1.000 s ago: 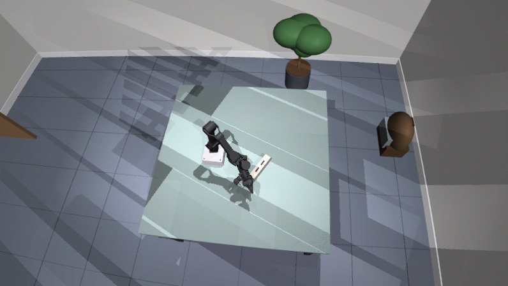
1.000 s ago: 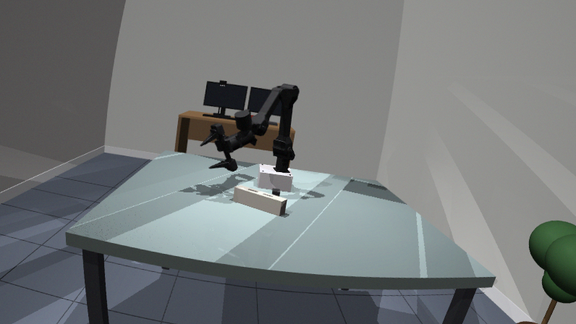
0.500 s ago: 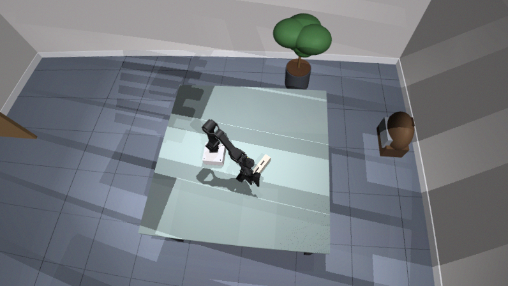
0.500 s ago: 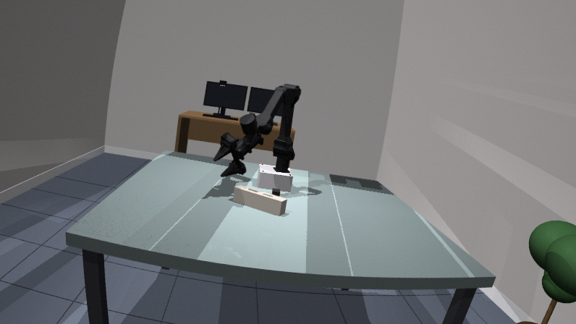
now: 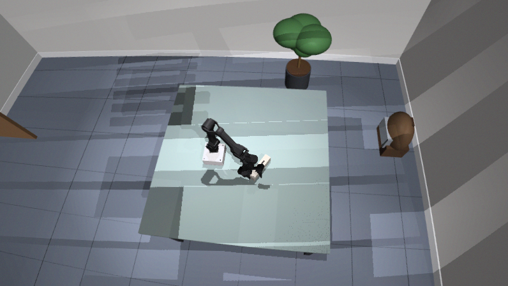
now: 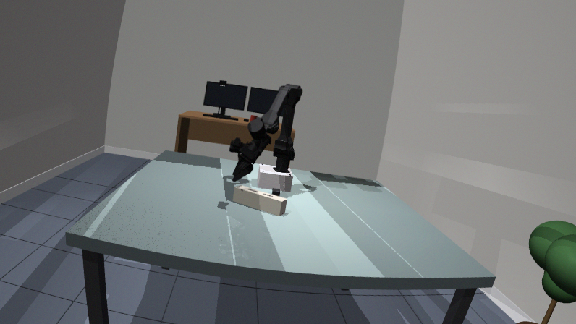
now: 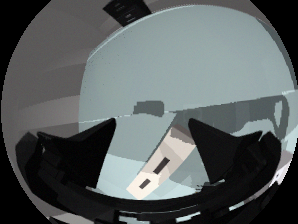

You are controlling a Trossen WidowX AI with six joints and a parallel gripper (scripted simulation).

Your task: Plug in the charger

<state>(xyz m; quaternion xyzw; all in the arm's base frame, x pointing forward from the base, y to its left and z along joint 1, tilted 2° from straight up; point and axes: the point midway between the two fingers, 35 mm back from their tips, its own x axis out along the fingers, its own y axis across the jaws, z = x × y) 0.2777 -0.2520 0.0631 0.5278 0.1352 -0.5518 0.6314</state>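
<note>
The cream power strip point(image 5: 265, 159) point(image 6: 257, 201) point(image 7: 172, 152) lies on the table, with dark slots on its top. In the top view the arm covers part of it. The charger point(image 6: 276, 192) is a small black block behind the strip, near its right end in the exterior view. The arm hides it in the top view, and I cannot make it out in the wrist view. My gripper point(image 5: 254, 176) point(image 6: 234, 164) point(image 7: 153, 121) is open and empty. It is above the table near one end of the strip, tilted, with its fingers wide apart. The prongs are too small to tell.
The white robot base point(image 5: 214, 154) point(image 6: 274, 178) stands on the table point(image 5: 227, 209) point(image 6: 168, 225), behind the charger in the exterior view. A potted plant point(image 5: 302, 37) and a brown chair point(image 5: 401, 131) stand beyond the table. A desk with two monitors point(image 6: 224, 95) is at the back.
</note>
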